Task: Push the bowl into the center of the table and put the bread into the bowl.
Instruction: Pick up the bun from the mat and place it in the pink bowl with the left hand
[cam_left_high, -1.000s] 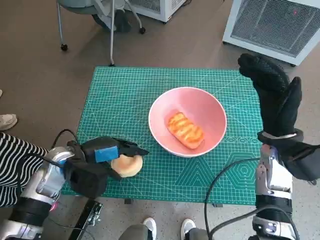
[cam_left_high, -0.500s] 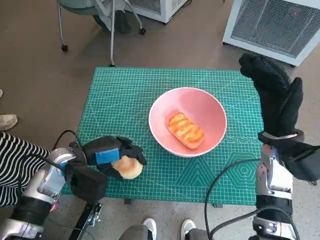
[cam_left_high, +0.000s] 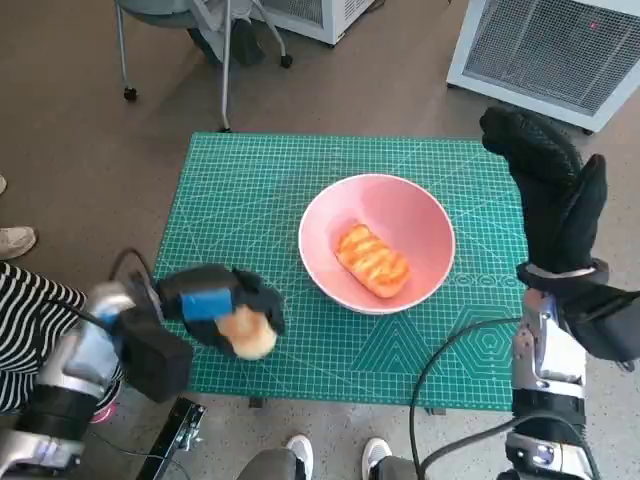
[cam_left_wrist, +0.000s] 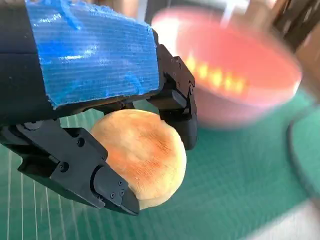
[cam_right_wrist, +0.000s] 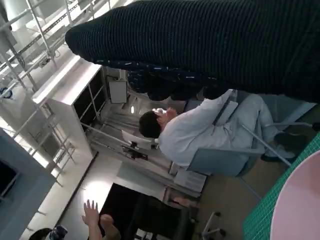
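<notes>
A pink bowl (cam_left_high: 421, 225) stands near the middle of the green cutting mat (cam_left_high: 250, 190), with a striped orange bread (cam_left_high: 372, 260) lying inside it. My left hand (cam_left_high: 222, 305) grips a round pale bun (cam_left_high: 247, 332) over the mat's front left corner, left of the bowl. In the left wrist view the black fingers (cam_left_wrist: 178, 107) wrap the bun (cam_left_wrist: 142, 155) from both sides, with the blurred bowl (cam_left_wrist: 260, 85) beyond. My gloved right hand (cam_left_high: 545, 190) is raised at the table's right edge, fingers together, holding nothing. The bowl's pink rim (cam_right_wrist: 300, 205) shows in the right wrist view.
A white cabinet with a grille (cam_left_high: 545, 50) stands beyond the table at back right. Chair legs on castors (cam_left_high: 200, 50) stand at back left. A person's shoe (cam_left_high: 15, 243) and striped sleeve (cam_left_high: 30, 320) are at the left; feet (cam_left_high: 335, 455) show below the front edge. A seated person (cam_right_wrist: 200, 130) appears in the right wrist view.
My left hand's fingers have closed round the bun and lifted it slightly off the mat. The right hand and the bowl have stayed put.
</notes>
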